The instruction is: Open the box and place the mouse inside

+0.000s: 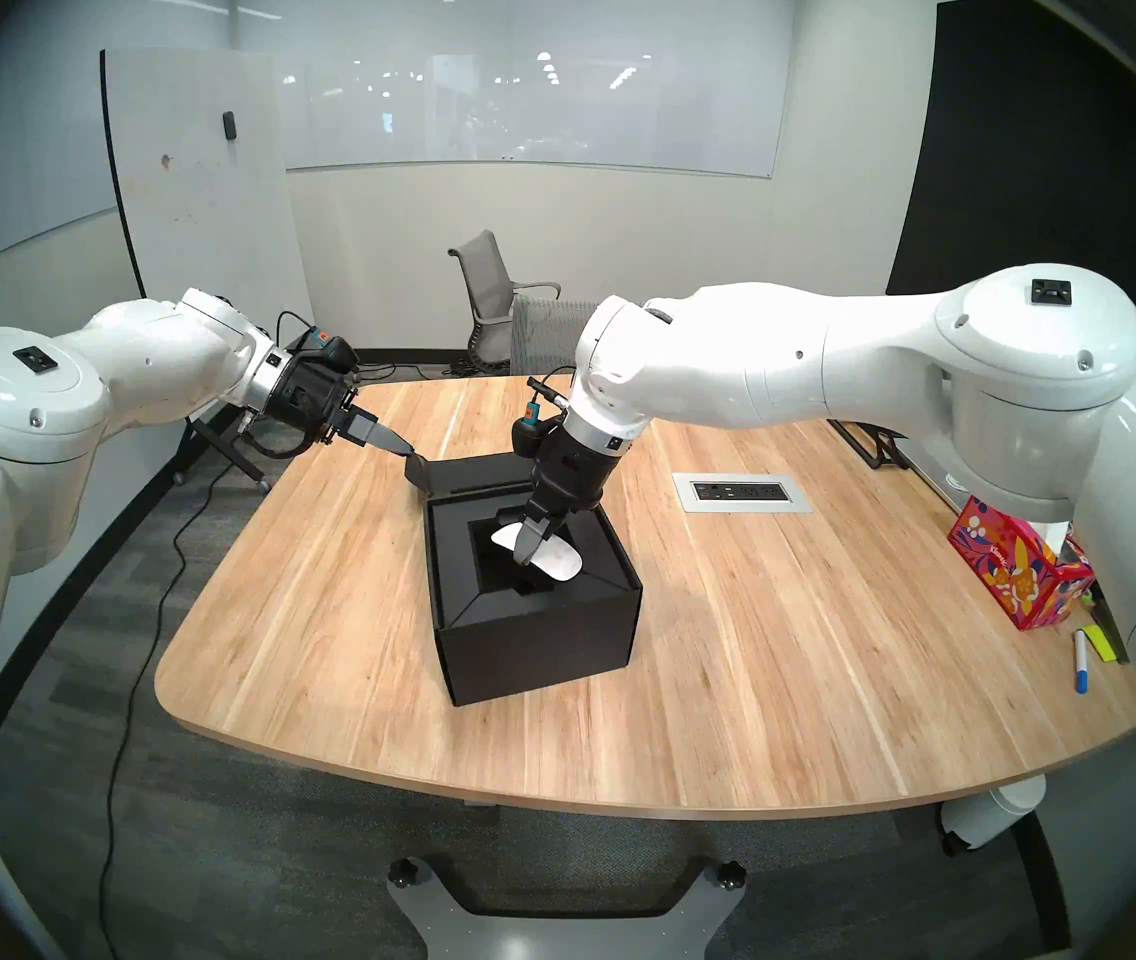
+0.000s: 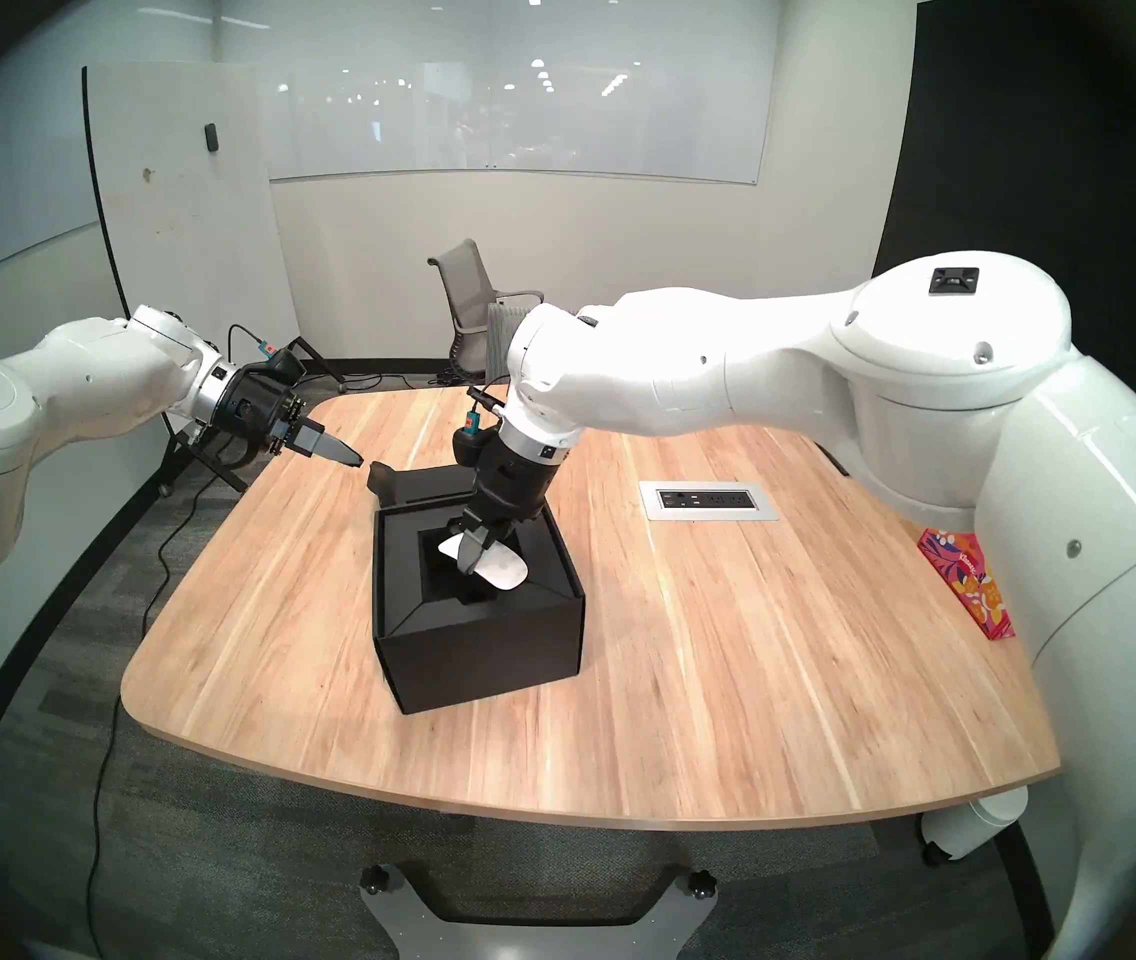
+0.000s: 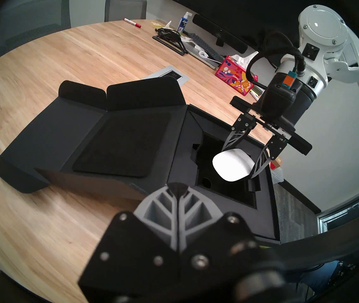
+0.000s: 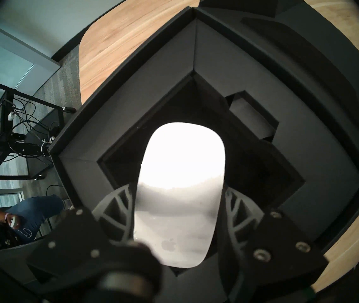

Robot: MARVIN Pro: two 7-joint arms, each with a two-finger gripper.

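The mouse [image 1: 546,554] sits clamped between the two fingers of my right tool [image 1: 532,537], white and tilted, just above the dark recess of the box [image 1: 537,633], at the centre of the head view. In my right wrist view the mouse [image 4: 180,186] fills the middle of the frame, its far end bright over the recess, a finger [image 4: 117,210] pressed to each long side. From my left wrist view it [image 3: 232,166] hangs at centre right, over the black insert.

The box stands open in the middle of the table [image 1: 794,661]; its lid [image 3: 113,143] lies folded back flat behind it, flaps spread, filling the left half of the left wrist view.

My left tool [image 1: 406,446] is at the left of the head view, fingers [image 3: 163,206] pressed together with nothing between them; the tip is in the air, clear of the upturned flap at the lid's corner.

Farther out, a power outlet plate [image 1: 743,492] is set in the table to the right of the box, and a red floral tissue box [image 1: 1015,571] stands at the right edge with a blue marker [image 1: 1080,661] lying just below it.
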